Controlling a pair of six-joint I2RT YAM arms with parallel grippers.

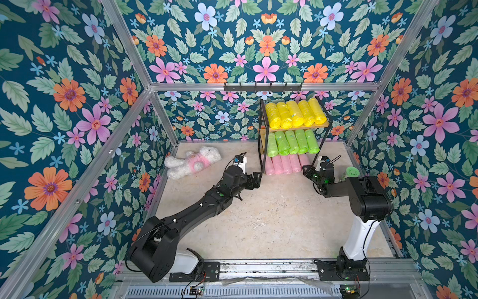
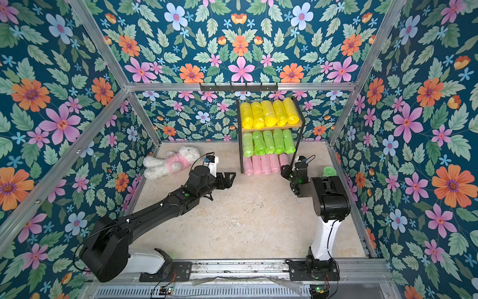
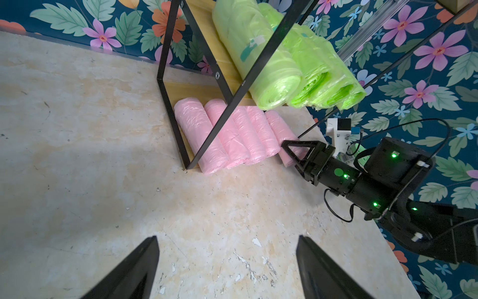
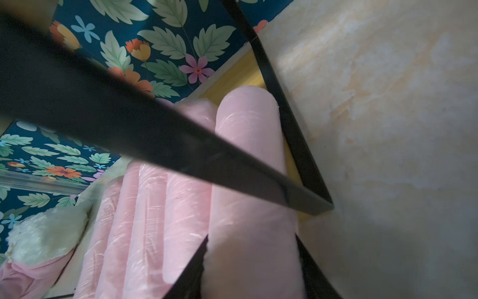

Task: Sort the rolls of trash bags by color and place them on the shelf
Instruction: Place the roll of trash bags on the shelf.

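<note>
Just right of centre in both top views, the black-framed wooden shelf (image 1: 294, 128) holds soft, crinkly pink rolls (image 1: 283, 164) on its bottom board, with their long axes running toward the frame's lower edge. Your right gripper (image 4: 251, 236) clasps the near end of the rightmost pink roll (image 4: 248, 168). Your left gripper (image 3: 227, 236) gapes wide and empty.

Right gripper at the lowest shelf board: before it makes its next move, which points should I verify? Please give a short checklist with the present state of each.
1. Colours by tier: yellow rolls on top, green rolls in the middle, pink rolls at the bottom: ok.
2. The outermost pink roll lies beside the other four, inside the frame of the shelf: ok.
3. The right gripper free of that roll: cannot tell; its fingers flank it.
4. Room between the right gripper and the frame for pulling back: cannot tell.
5. The left gripper open, empty, apart from the shelf: ok.
</note>
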